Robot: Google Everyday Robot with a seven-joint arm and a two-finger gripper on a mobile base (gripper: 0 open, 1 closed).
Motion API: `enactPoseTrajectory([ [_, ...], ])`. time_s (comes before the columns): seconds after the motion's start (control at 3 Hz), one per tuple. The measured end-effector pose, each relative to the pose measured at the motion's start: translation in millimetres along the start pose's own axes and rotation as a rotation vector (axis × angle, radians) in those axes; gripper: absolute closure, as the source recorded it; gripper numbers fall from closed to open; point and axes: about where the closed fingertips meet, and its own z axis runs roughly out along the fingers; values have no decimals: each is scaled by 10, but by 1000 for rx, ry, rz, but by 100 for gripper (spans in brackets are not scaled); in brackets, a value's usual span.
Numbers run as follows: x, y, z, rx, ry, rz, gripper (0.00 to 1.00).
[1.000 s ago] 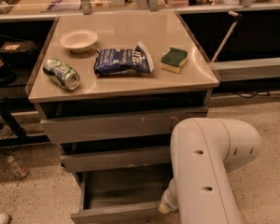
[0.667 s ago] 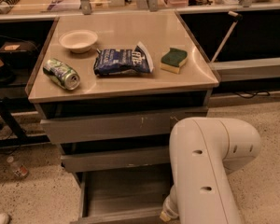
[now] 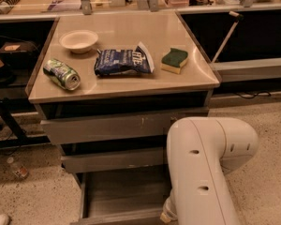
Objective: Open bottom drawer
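Camera view looks down on the big table with three grey drawers under it. My fat white arm reaches down in front of them on the right side. The wide top drawer and the middle drawer are pushed in. The bottom drawer sits lowest and is already pulled out, so I can see its grey tray.

On the table lie a chip bag, a bowl, a can on its side, and a sponge.

My gripper is way down low at the drawer's front edge, mostly hidden behind my arm. I cannot tell if it is holding on or let go.

If I pull too far, I think the drawer could drop out. If my arm bumps the table, the can might roll off.
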Motion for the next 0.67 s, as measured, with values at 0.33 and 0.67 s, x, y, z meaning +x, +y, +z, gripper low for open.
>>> enactPoseTrajectory([
  [0.33,96,109,-3,-4,9,22,100],
  [0.67,306,349,-21,-13,23,57,100],
])
